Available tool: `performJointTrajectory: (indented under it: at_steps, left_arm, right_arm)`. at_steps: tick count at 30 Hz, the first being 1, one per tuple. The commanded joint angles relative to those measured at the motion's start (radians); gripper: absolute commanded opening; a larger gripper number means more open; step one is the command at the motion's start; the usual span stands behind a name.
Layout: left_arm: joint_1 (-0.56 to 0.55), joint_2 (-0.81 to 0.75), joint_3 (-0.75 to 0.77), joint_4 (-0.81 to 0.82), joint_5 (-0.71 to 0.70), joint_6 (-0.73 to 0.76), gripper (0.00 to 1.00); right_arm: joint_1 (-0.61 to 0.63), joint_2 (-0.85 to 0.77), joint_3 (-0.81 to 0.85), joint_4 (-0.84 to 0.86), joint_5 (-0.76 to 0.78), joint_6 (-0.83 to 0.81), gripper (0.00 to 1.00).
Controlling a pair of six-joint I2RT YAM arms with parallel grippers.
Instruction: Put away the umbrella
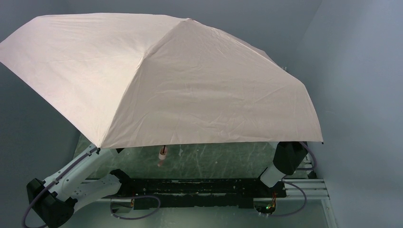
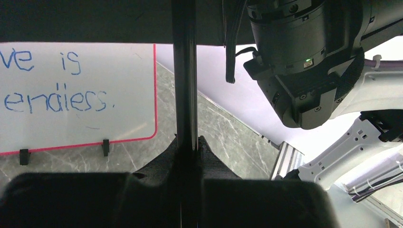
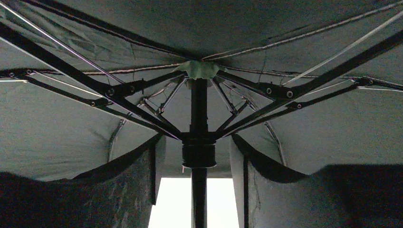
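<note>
Filling the upper part of the overhead view, the pale pink thin-fabric compact umbrella [image 1: 190, 80] stands fully open above the marbled grey counter [image 1: 223, 159]. The left gripper [image 2: 186, 148] has its jaws pinching the slim black metal shaft [image 2: 184, 85]. The right gripper [image 3: 197, 187] has its jaws spread either side of the black runner collar [image 3: 198, 153], seemingly clear of it. The canopy looks light and floppy, the ribs springy and easily bent. I'd hold only shaft and runner.

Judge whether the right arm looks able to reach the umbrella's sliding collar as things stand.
Probably yes: the sliding collar sits right between the open right gripper's fingers, with nothing in the way.
</note>
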Motion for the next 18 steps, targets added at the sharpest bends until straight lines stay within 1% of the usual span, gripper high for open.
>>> performJointTrajectory:
  at_steps: [1, 3, 6, 7, 8, 9, 11, 12, 18]
  left_arm:
    - [0.004, -0.018, 0.005, 0.085, 0.039, 0.029, 0.05]
    - [0.003, -0.018, 0.006, 0.083, 0.039, 0.029, 0.05]
    - [0.003, -0.018, 0.006, 0.080, 0.037, 0.031, 0.05]
    - [0.003, -0.018, 0.006, 0.079, 0.036, 0.032, 0.05]
    - [0.003, -0.018, 0.006, 0.079, 0.036, 0.032, 0.05]
    - [0.003, -0.018, 0.007, 0.078, 0.035, 0.032, 0.05]
    - [0.003, -0.018, 0.008, 0.076, 0.034, 0.033, 0.05]
    - [0.003, -0.018, 0.008, 0.075, 0.032, 0.033, 0.05]
    - [0.003, -0.015, 0.009, 0.075, 0.033, 0.032, 0.05]
  right_arm:
    - [0.001, -0.017, 0.004, 0.049, 0.014, -0.008, 0.55]
    - [0.001, -0.020, 0.000, 0.052, 0.013, -0.012, 0.48]
    - [0.001, -0.022, -0.008, 0.065, -0.003, -0.024, 0.33]
    - [0.001, -0.023, -0.011, 0.070, -0.007, -0.029, 0.27]
    - [0.001, -0.025, -0.014, 0.070, -0.010, -0.033, 0.18]
    - [0.001, -0.027, -0.017, 0.068, -0.016, -0.040, 0.11]
    - [0.002, -0.036, -0.029, 0.058, -0.026, -0.057, 0.03]
    - [0.001, -0.041, -0.043, 0.055, -0.030, -0.060, 0.00]
    - [0.018, -0.053, -0.144, 0.049, -0.068, -0.041, 0.00]
